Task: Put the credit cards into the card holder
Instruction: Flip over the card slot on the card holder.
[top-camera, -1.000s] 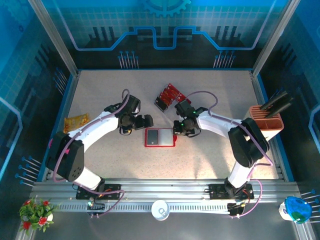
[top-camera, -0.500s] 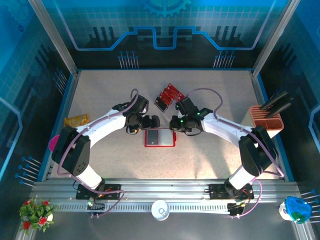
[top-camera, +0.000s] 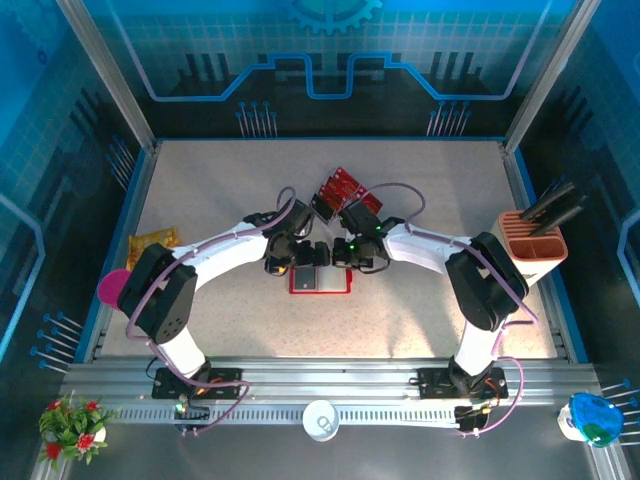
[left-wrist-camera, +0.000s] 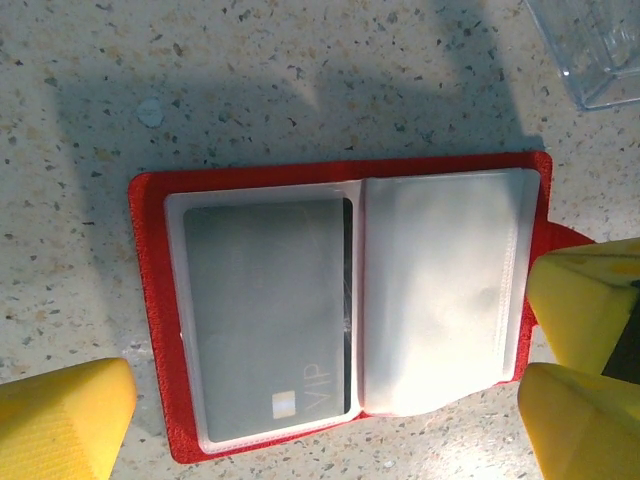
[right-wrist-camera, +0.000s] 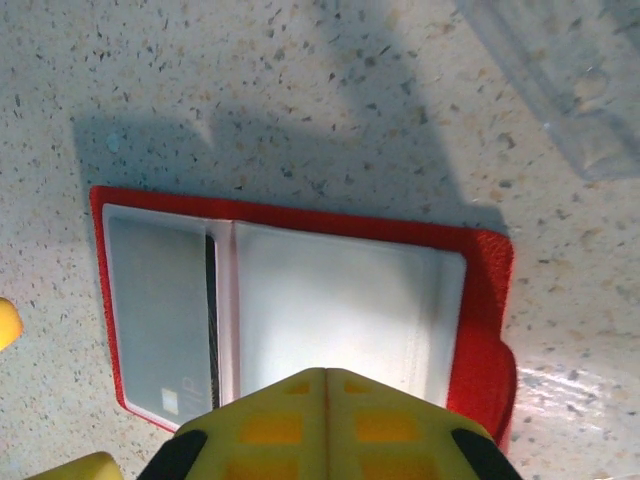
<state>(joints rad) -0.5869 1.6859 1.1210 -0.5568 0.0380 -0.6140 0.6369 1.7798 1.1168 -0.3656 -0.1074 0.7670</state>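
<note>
My right fingers (right-wrist-camera: 385, 425) are hanging shut and empty over the open card holder (right-wrist-camera: 340, 300); my left fingers (left-wrist-camera: 62, 418) are standing wide open astride its long axis (credit cards (top-camera: 335, 190) lying just beyond, nearer my right).

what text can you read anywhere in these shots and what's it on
"VIP": on the grey card in a clear pocket of the card holder, left wrist view.
Pale markings on the credit cards, top view: too small to read.
Print on the snack packet: too small to read.

The card holder (left-wrist-camera: 168, 330) has glossy clear plastic pockets (left-wrist-camera: 440, 300).
</note>
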